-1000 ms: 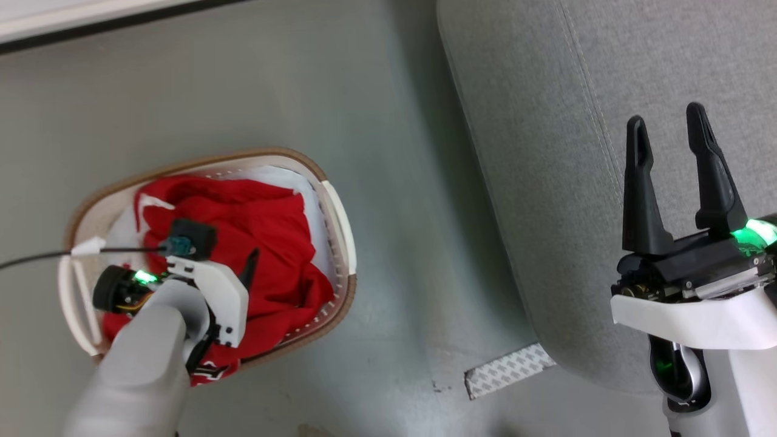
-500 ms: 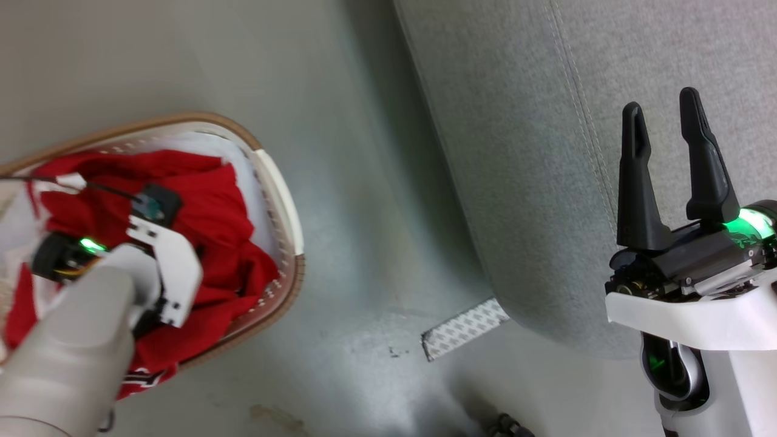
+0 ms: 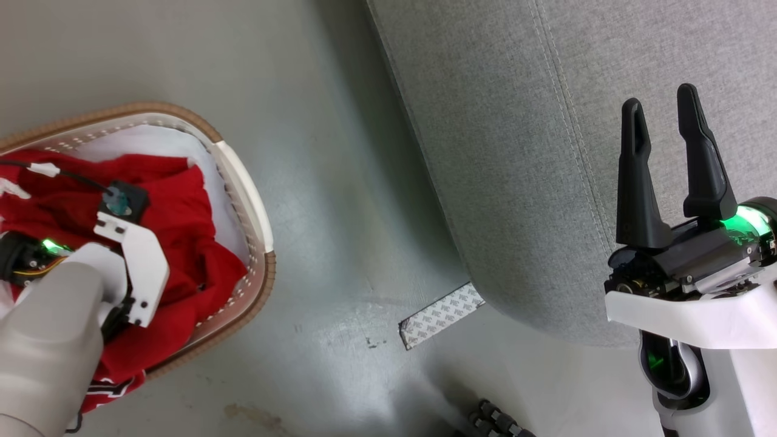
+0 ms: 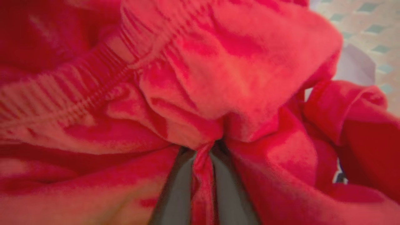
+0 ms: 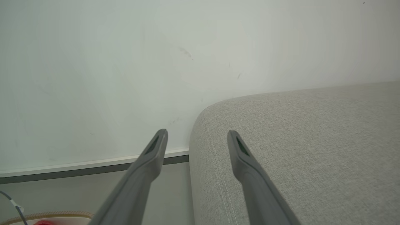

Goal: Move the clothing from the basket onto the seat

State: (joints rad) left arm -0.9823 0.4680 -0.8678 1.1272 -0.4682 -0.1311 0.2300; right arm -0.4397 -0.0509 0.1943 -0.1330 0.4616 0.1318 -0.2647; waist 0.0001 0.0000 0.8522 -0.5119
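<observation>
Early stage: clothing [image 3: 176, 200] lies in the basket [image 3: 243, 182] at left, left pincer [image 4: 203, 150] clenched on a red fold, right pincer [image 3: 658, 97] released by the seat [image 3: 516, 152]; lift and transfer remain.

A smooth grey-green floor [image 3: 340, 182] spreads through the middle of the scene, glossy, with soft pale reflections; on it, toward the near side, lies a short flat strip [image 3: 441, 306], white with a fine grey lattice pattern, slanting up toward the right; just left of the strip's near end sit a few small dark specks [image 3: 371, 343]; farther left and nearer, a faint brownish stain [image 3: 252, 416] marks the floor; at the near edge, right of the stain, a dark ribbed object [image 3: 499, 423] pokes in, too cut off to identify; at the far side stands a plain white wall [image 5: 109, 62], lightly scuffed; a white skirting board [image 5: 93, 165] runs along its foot, a dark band beneath it.
</observation>
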